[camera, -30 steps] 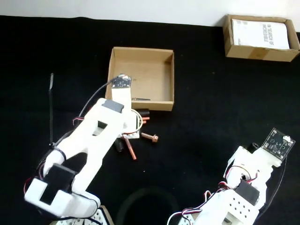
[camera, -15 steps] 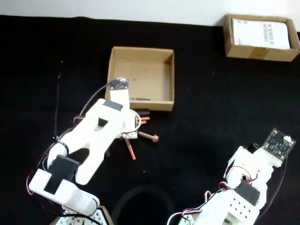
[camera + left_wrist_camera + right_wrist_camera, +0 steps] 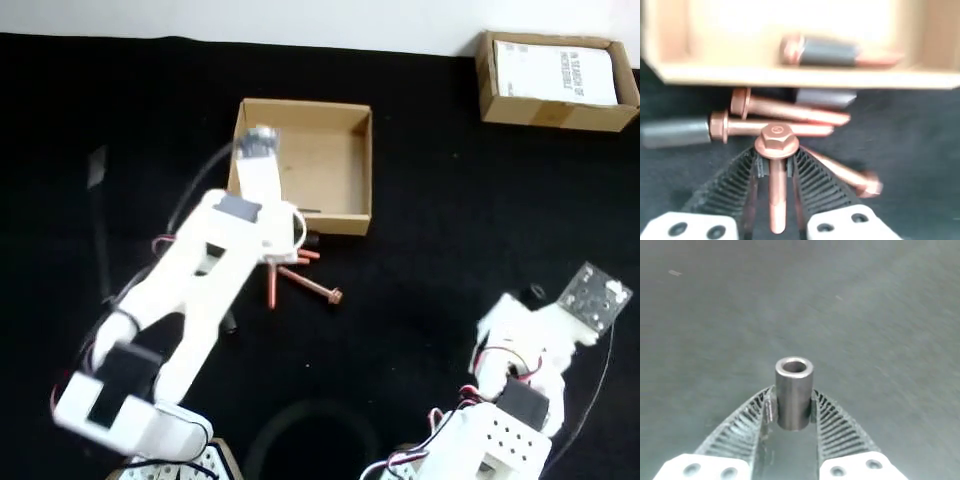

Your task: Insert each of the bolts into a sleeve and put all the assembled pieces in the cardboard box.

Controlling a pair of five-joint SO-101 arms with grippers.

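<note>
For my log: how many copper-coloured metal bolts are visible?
5 bolts: one in the left gripper, three loose on the black table before the cardboard box, one inside it, in a grey sleeve. More may be hidden.

Overall light: bright, even and diffuse.
Worktop (image 3: 450, 200): dark and matte from above, without hard shadows; pale sheen under the right wrist.
Cardboard box (image 3: 790, 75): floor washed out by glare.
Sleeve (image 3: 794, 400): soft highlight along rim.

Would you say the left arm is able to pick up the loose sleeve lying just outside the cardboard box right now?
Probably not as things stand: the left claw is shut on a bolt, so it has no free grip, though the sleeve by the cardboard box lies nearby.
</note>
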